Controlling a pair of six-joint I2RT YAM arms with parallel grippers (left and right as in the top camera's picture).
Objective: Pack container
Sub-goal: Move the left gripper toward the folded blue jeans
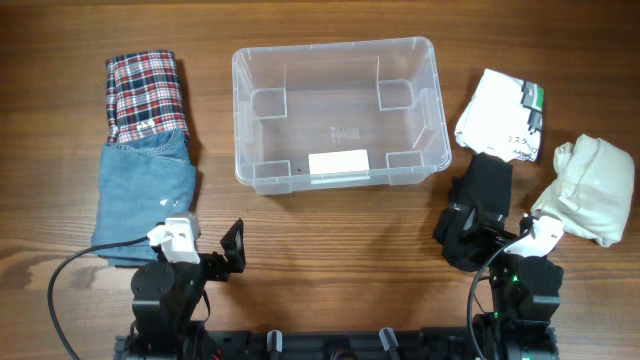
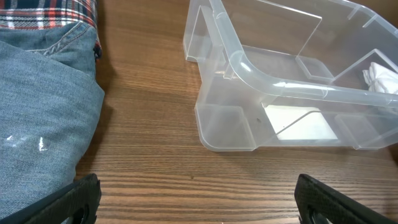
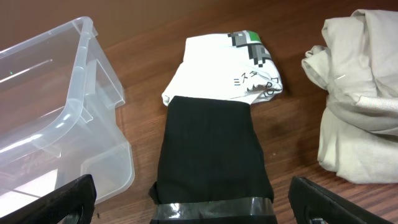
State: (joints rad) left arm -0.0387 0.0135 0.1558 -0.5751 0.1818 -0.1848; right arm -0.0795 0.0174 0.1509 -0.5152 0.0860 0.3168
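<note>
The container (image 1: pixel 335 46) is a clear rectangular bin with a white label, standing empty at the table's middle. It also shows in the left wrist view (image 2: pixel 273 81) and the right wrist view (image 3: pixel 37 134). My left gripper (image 1: pixel 232 250) is open and empty low over bare wood (image 2: pixel 199 208), in front of the bin's left front corner. My right gripper (image 1: pixel 462 238) is open (image 3: pixel 199 208), its fingers either side of the near end of a folded black garment (image 3: pixel 211 149) with a shiny band across it.
A plaid shirt (image 1: pixel 145 90) and folded jeans (image 1: pixel 145 195) lie left of the bin. A folded white printed T-shirt (image 1: pixel 500 115), the black garment (image 1: pixel 485 190) and a beige garment (image 1: pixel 590 190) lie to its right.
</note>
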